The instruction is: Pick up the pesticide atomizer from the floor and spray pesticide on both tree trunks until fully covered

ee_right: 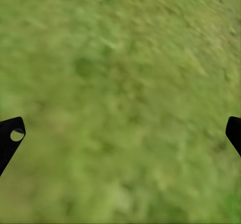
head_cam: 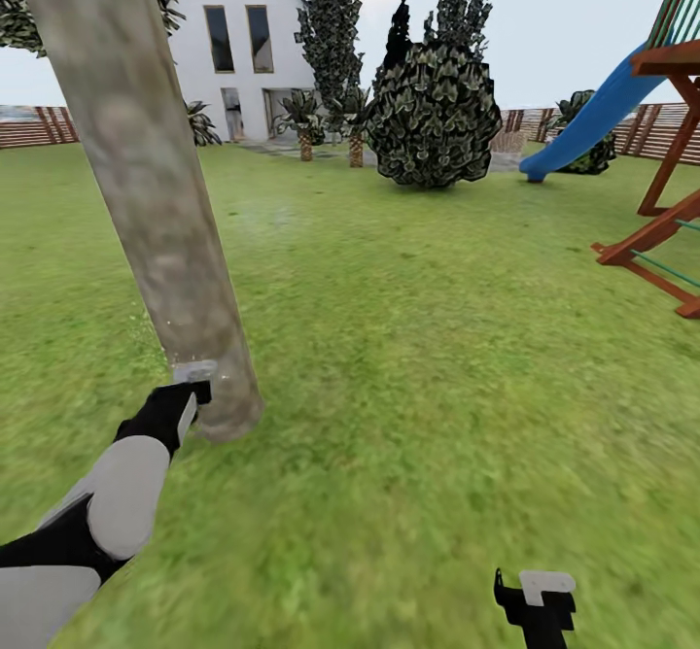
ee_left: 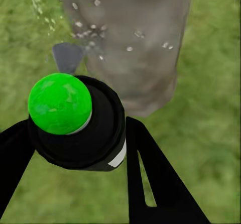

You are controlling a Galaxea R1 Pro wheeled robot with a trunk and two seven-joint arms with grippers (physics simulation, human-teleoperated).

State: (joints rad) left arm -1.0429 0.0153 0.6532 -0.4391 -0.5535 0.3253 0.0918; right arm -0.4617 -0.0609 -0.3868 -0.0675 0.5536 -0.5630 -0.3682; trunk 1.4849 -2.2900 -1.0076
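At base of tree trunk [head_cam: 146, 192], over grass floor [head_cam: 418, 387]: pesticide atomizer [ee_left: 75, 121], apparently light, rigid, smooth-sided, clamped round black body in left claw [ee_left: 80, 184], white pesticide [ee_left: 90, 30] specks on bark; right claw [ee_right: 120, 133] spread, empty.

Bright, shadowless daylight; blurry grass [head_cam: 408, 387]

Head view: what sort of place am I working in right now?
A backyard garden, by the look of it: a wide grass lawn ringed by a brown slat fence, a white house at the back, and a wooden play frame with a blue slide on the right.
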